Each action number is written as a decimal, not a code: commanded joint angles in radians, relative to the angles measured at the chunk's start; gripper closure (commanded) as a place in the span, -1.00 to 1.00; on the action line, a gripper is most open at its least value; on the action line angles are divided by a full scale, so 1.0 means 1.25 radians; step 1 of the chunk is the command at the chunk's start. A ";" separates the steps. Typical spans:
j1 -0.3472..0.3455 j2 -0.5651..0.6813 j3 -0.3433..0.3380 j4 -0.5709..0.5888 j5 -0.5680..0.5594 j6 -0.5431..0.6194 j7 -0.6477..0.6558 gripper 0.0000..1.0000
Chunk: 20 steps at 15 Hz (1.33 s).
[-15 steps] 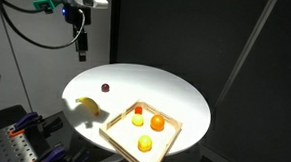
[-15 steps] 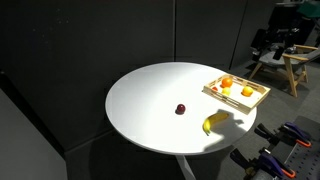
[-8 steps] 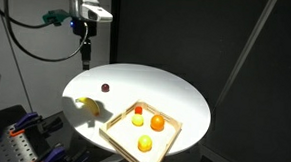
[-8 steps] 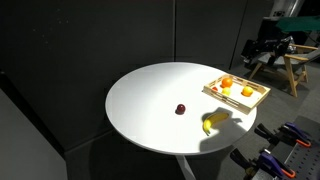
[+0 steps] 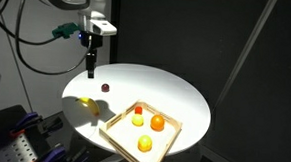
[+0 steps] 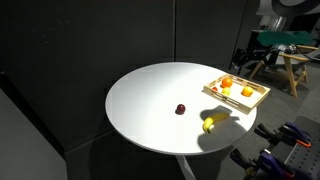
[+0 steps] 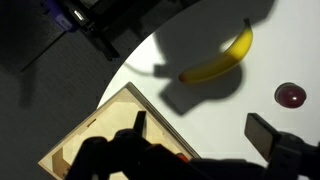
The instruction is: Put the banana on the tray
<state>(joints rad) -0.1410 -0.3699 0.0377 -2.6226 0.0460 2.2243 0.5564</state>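
Claw (image 5: 89, 62) is wide open and empty. In the wrist view its fingers (image 7: 268, 133) stand well apart with only bare tabletop and part of the tray between them, and it hangs above the table touching nothing. The banana (image 5: 87, 104) is not on the tray yet. It lies flat on its side on the round white table (image 5: 155, 87), near the edge and just beside one side of the tray (image 5: 118, 117), partly in the arm's shadow. In the wrist view the banana (image 7: 218, 62) sits ahead of the fingers, not between them, so I'd say you're in the approach and need to move forward before dropping. On its side the curve rests stably, so it shouldn't roll. Close across the narrow middle, square to its length. It's smooth and yellow with darker tips, probably slightly soft, so a light squeeze should do. The tabletop looks hard, smooth and matte, so a one-sided touch could spin or push the banana instead of gripping it. The tray is shallow, square, light wood with a low raised rim, so lift clear of the rim on the way in. It already holds round yellow and orange fruits (image 5: 157, 122), grouped away from the corner nearest the banana. That bare patch looks like the best drop spot. A small dark red fruit (image 5: 105, 88) sits apart on the table, out of your path.
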 commanded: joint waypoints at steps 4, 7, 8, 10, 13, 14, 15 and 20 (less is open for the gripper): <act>-0.012 0.099 0.008 0.012 -0.048 0.070 0.094 -1.00; -0.006 0.139 0.003 0.016 -0.075 0.086 0.126 -1.00; -0.004 0.150 0.001 0.016 -0.082 0.092 0.134 -1.00; -0.001 0.174 -0.002 0.016 -0.095 0.105 0.150 -1.00; 0.005 0.205 -0.007 0.013 -0.111 0.124 0.165 -1.00; 0.006 0.216 -0.009 0.013 -0.115 0.130 0.170 -1.00; 0.007 0.226 -0.011 0.012 -0.120 0.135 0.176 -1.00; 0.020 0.280 -0.021 0.010 -0.133 0.180 0.219 -1.00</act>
<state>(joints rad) -0.1358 -0.0603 0.0303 -2.6200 -0.0873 2.4168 0.7778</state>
